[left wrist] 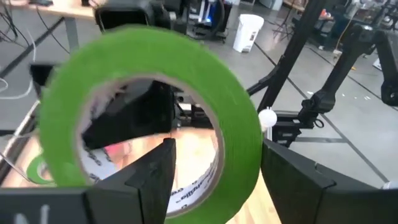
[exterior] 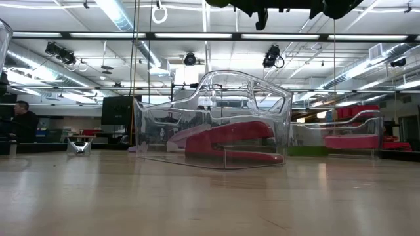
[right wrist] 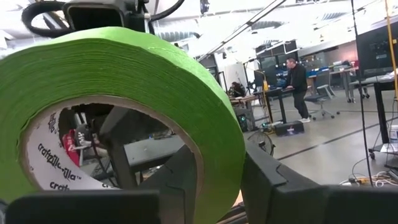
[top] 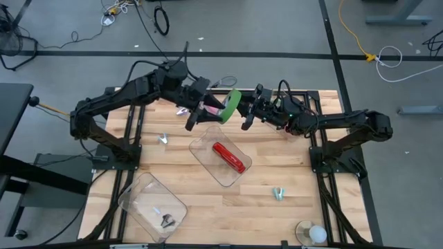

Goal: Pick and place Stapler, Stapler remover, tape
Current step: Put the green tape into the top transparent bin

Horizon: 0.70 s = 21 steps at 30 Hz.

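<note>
Right tool clamped on green tape, left tool loosened around it

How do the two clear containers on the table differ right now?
The centre container holds the red stapler; the corner container holds a small dark tool. The centre container sits mid-table; the corner container sits by the table's edge. Both are clear plastic.

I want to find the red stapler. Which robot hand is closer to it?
Left, but only slightly. The left gripper hangs up and to the left of the red stapler in its clear container; the right gripper is above it, clamping the green tape.
</note>
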Tool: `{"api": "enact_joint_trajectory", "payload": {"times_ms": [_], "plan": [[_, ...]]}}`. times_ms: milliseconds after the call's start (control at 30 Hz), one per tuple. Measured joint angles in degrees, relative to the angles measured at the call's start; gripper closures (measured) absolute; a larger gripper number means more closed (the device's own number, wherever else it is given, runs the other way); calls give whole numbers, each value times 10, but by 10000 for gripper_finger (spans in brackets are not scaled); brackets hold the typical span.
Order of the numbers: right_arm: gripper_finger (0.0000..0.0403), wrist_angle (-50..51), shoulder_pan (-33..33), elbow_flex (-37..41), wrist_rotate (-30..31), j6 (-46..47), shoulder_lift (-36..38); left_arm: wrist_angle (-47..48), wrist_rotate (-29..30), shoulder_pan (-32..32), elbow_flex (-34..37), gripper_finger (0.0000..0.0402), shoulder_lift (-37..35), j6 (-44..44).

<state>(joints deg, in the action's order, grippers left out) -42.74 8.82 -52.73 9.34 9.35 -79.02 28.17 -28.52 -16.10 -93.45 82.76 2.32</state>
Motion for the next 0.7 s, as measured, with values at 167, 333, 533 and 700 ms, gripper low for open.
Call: {"api": "enact_joint_trajectory", "payload": {"times_ms": [167, 333, 533, 700], "plan": [[311, -1, 0, 0, -16, -10, 0, 2, -2, -14, 0, 164, -13, 0], [311, 9, 0, 0, -29, -19, 0, 6, -2, -30, -1, 164, -31, 0], [311, 66, 0, 0, -29, -23, 0, 51, 0, -50, 0, 164, -56, -1], [311, 101, 2, 0, -29, -24, 0, 89, 2, -63, 0, 167, -68, -14]]}}
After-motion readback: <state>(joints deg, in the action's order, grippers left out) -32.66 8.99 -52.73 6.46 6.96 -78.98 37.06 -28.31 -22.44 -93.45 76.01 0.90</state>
